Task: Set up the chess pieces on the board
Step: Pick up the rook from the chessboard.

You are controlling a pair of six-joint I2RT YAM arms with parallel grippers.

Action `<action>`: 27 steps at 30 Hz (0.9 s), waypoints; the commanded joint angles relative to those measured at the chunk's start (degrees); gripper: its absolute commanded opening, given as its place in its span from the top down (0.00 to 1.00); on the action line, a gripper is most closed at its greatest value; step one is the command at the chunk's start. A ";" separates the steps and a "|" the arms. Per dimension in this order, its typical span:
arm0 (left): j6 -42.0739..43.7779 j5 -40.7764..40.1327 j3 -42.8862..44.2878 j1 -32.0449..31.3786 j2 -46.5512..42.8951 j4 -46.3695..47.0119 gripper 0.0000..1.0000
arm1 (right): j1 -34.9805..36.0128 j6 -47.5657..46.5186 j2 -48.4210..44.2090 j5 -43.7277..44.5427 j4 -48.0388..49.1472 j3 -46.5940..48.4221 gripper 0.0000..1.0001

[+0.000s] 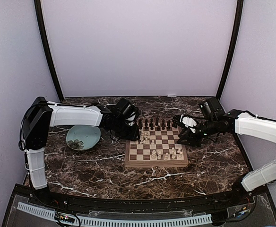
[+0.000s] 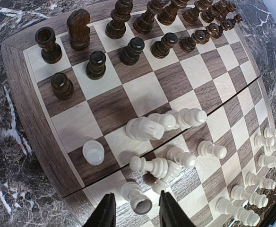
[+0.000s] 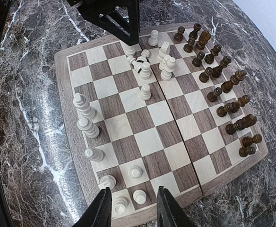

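Observation:
The board [image 1: 156, 163] lies mid-table. Dark chess pieces [image 1: 154, 125] stand in two rows along its far edge. Cream pieces [image 1: 166, 153] stand along its near edge. A cluster of mostly standing cream pieces [image 2: 166, 125] sits toward the board's far-left part. My left gripper [image 1: 133, 135] hangs over that cluster, open. Its fingertips [image 2: 106, 210] straddle one standing cream piece [image 2: 138, 199] with a gap on each side. My right gripper [image 1: 183, 137] is open by the board's right side. In the right wrist view its jaws hover above two standing cream pieces [image 3: 139, 195] at the board's corner.
A round pale-teal plate [image 1: 91, 135] sits left of the board and has a dark flower design on it. The dark marble table [image 1: 209, 165] ends at purple walls behind and to both sides. A lone cream pawn [image 2: 93, 152] stands near the left gripper.

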 commanded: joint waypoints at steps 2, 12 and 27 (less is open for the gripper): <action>0.15 0.56 1.20 0.25 0.54 0.23 0.67 | -0.24 -0.45 -0.72 0.30 1.51 -0.69 0.65; 0.48 -0.04 1.75 0.27 1.36 -0.33 0.75 | -0.20 -0.40 -0.72 0.40 1.43 -0.75 0.66; 2.21 -0.09 -5.35 -0.47 -8.47 -4.19 0.85 | -0.20 -0.62 -0.38 0.24 1.39 -0.76 0.66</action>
